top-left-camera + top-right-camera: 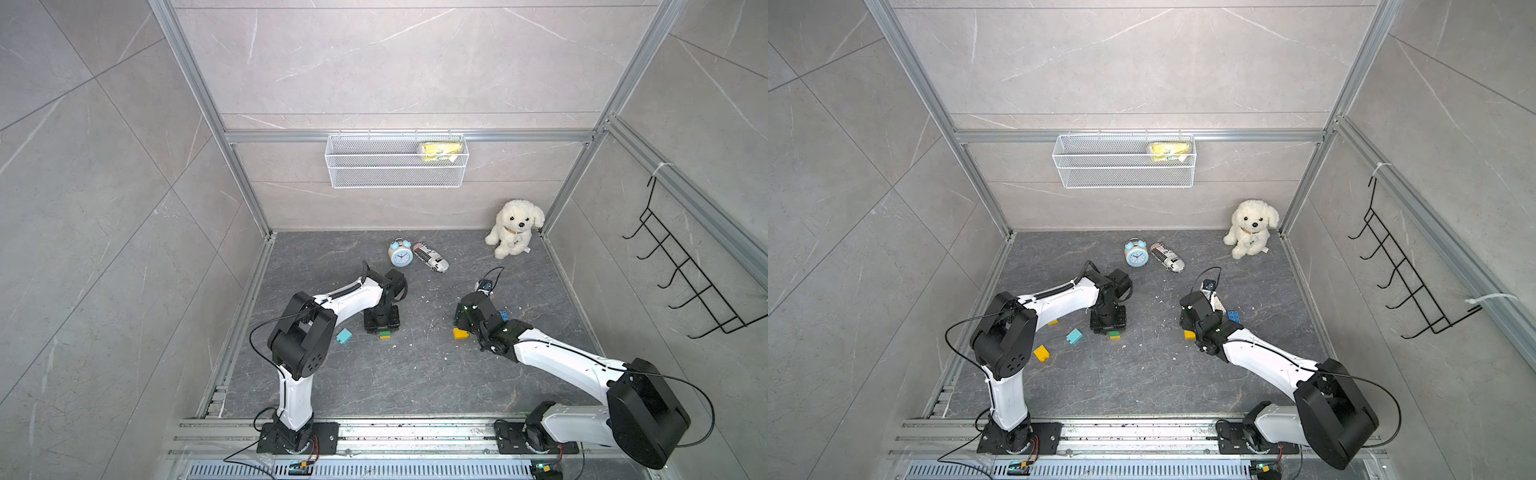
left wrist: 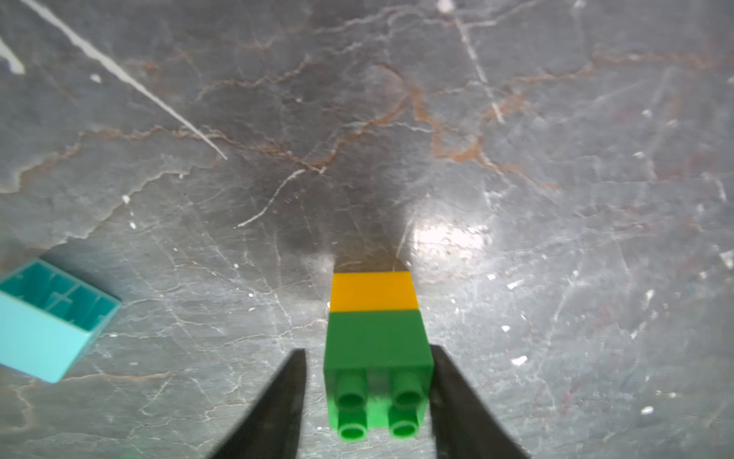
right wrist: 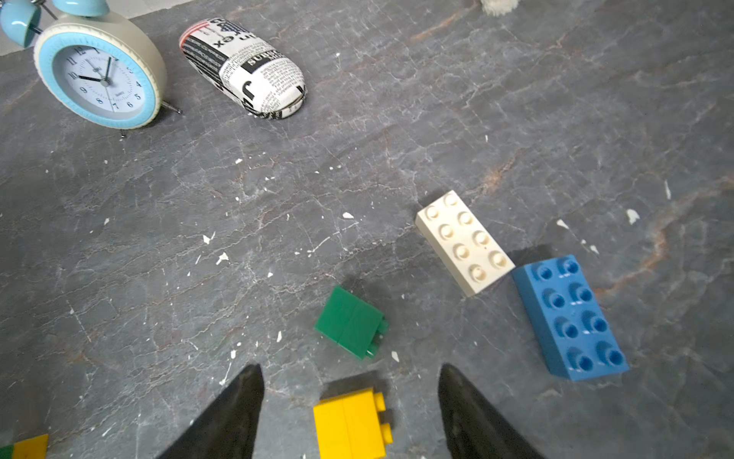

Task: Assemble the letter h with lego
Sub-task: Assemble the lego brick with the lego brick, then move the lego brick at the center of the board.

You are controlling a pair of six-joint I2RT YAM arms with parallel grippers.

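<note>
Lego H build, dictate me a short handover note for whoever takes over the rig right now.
Left gripper: open, straddling the green-and-yellow stack, which stands upright.
Right gripper: open, jaws either side of a loose yellow brick, not touching.
Loose beyond the right gripper: green brick, white eight-stud brick, blue eight-stud brick.
On the left gripper's side: light blue brick, second yellow brick.
Done: two bricks joined.
Left: the rest of the H.

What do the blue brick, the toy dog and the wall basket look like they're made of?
Blue brick: hard moulded plastic, smooth and slightly glossy; crisp studs and edges.
Toy dog: soft white plush; fuzzy outline.
Wall basket: fine white mesh, probably coated metal wire; you can see through it.
</note>
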